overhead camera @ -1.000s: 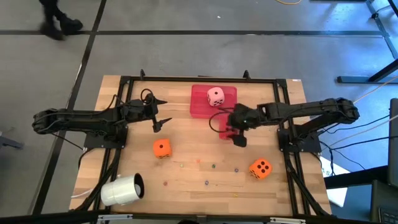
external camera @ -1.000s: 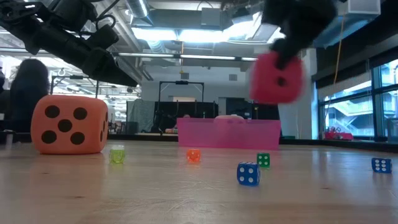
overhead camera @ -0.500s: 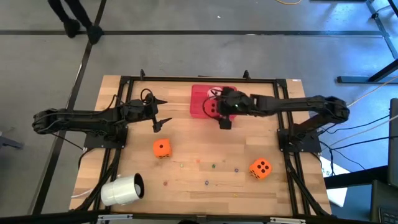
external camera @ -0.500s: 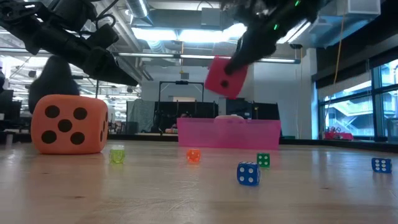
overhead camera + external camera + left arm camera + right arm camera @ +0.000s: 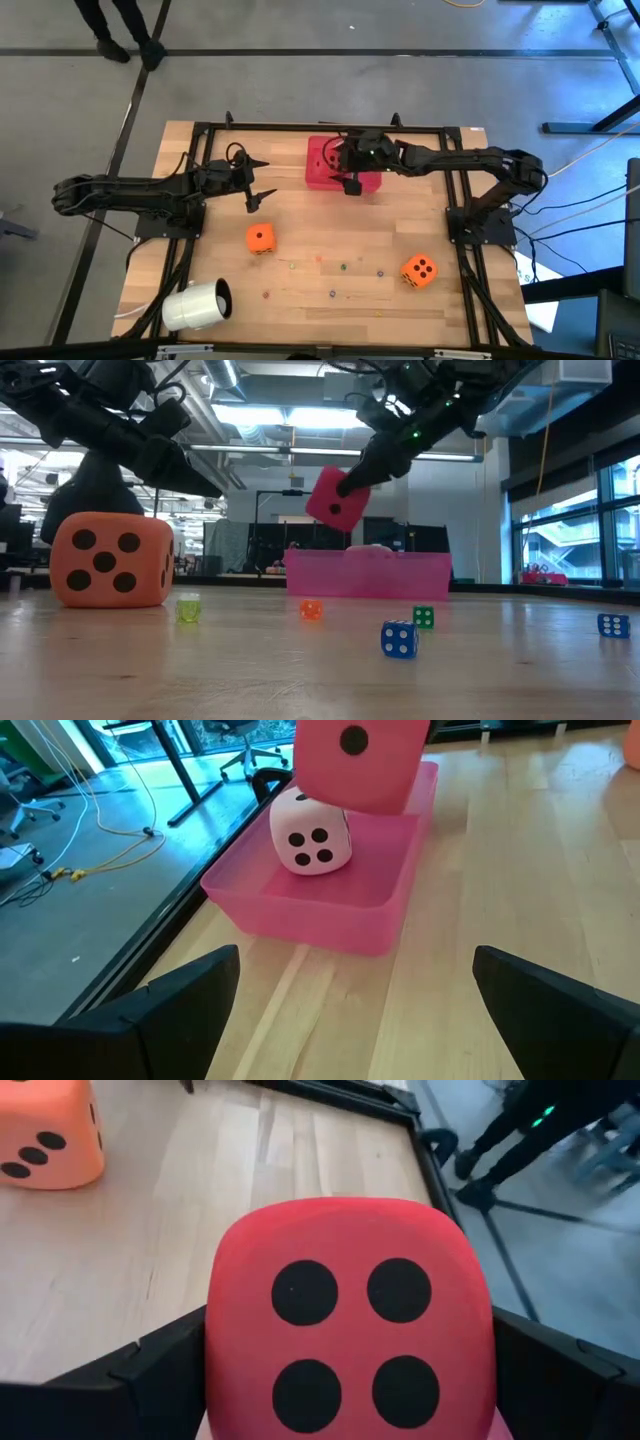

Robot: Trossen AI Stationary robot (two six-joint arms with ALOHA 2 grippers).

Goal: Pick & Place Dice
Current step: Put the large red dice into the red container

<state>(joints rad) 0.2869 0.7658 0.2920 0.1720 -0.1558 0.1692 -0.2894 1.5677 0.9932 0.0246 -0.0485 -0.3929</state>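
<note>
My right gripper (image 5: 350, 172) hangs over the flat pink tray (image 5: 322, 172) at the table's far middle, shut on the red die (image 5: 337, 500). A pale pink die (image 5: 312, 832) sits in the tray on its bottom face, under the red one (image 5: 360, 760). One orange die (image 5: 260, 238) rests on the table left of centre, another (image 5: 419, 270) near the right front. My left gripper (image 5: 255, 180) stands open left of the tray, holding nothing. My right gripper pinches the red die by two opposite sides, one finger (image 5: 160, 1370) on each, the four-pip face (image 5: 350, 1320) toward the wrist camera. The fingers slant down from the table's right. The die hangs tilted, lifted clear above the tray.
A white cup (image 5: 197, 305) lies on its side at the near left corner. Several tiny coloured dice (image 5: 398, 639) are scattered along the near middle of the table. Black frame rails (image 5: 320, 128) border the table. A person walks on the floor beyond the far left.
My right gripper has carried the red die from the table's middle toward the far edge and somewhat left, ending over the tray. It has rolled and tipped on the way, so the die has turned. The die stays held and clear of the table.
</note>
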